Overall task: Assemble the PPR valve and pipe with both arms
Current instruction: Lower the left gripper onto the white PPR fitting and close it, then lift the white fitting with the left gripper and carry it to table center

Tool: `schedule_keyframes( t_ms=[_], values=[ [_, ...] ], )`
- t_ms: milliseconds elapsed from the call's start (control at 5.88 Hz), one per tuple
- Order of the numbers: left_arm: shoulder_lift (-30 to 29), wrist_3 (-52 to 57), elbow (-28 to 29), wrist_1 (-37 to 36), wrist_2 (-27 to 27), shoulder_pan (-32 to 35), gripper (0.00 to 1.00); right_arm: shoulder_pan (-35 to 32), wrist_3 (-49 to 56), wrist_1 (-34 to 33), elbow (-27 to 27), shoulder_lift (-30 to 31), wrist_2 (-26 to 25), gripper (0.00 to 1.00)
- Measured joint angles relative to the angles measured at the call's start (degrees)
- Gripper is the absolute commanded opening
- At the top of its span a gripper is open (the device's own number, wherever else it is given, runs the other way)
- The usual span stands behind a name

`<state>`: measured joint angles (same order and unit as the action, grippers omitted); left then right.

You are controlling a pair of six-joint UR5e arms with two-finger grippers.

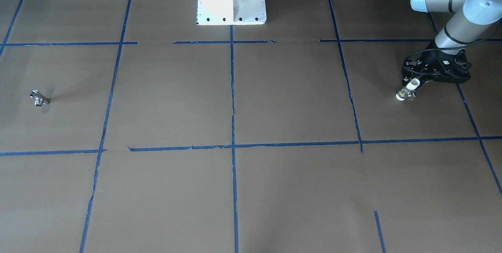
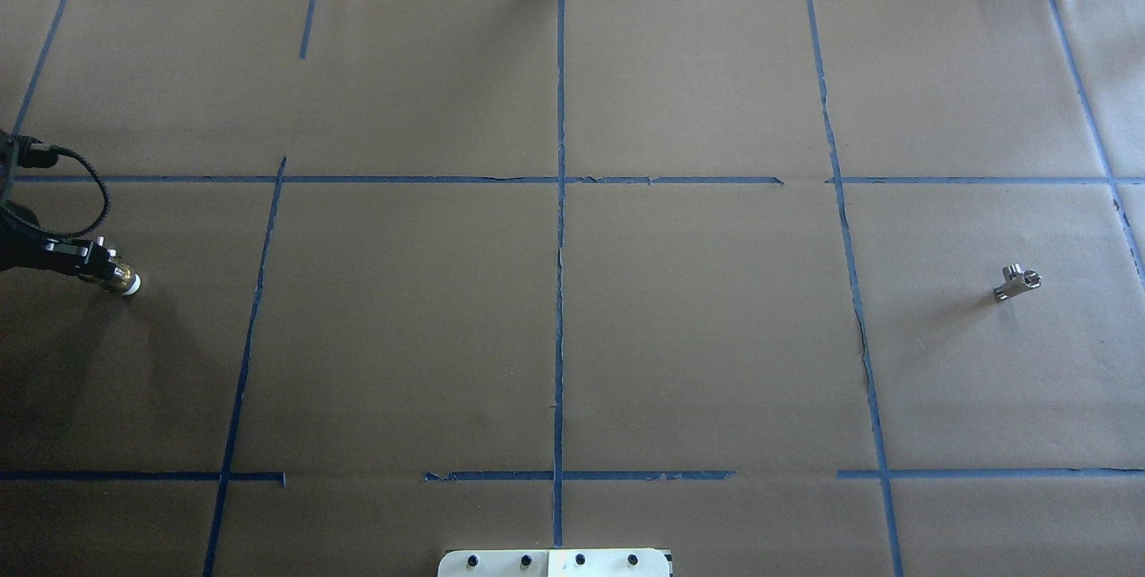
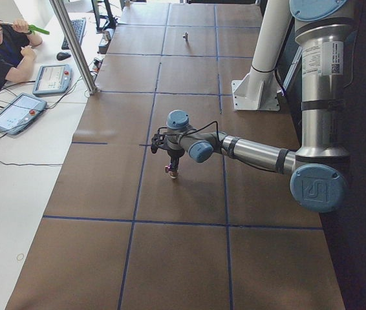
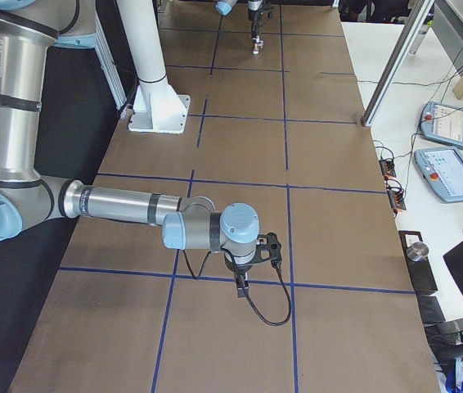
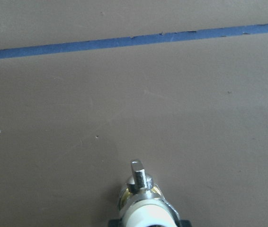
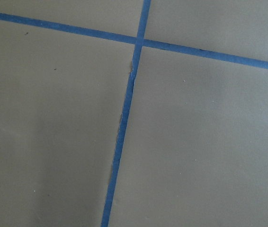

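Brown taped table (image 2: 698, 326), left fingers (image 1: 422, 77) clamped on PPR valve (image 1: 408, 90), pipe (image 2: 1017, 282) well apart, right fingers (image 4: 242, 286) spread or not, cannot tell

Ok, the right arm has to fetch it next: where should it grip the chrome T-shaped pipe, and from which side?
Probably from straight above, closing across one straight tube of the pipe near the junction. It lies low with nothing near, and that grip leaves an open end free for the PPR valve.
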<state>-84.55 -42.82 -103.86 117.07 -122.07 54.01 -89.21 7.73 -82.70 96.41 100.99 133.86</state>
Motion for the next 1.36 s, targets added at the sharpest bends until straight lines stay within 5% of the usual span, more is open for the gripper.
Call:
schedule_keyframes(
  t_ms=[680,1359],
  values=[
    [-5.59,-11.67,-4.57,-2.79,-1.55,-0.46,0.0,0.0,0.0,0.0,0.01,0.0,0.04,1.0],
    [-35.24,-39.08,-1.05,-24.27,11.21,-17.0,0.0,0.0,0.0,0.0,0.01,0.0,0.09,1.0]
  ],
)
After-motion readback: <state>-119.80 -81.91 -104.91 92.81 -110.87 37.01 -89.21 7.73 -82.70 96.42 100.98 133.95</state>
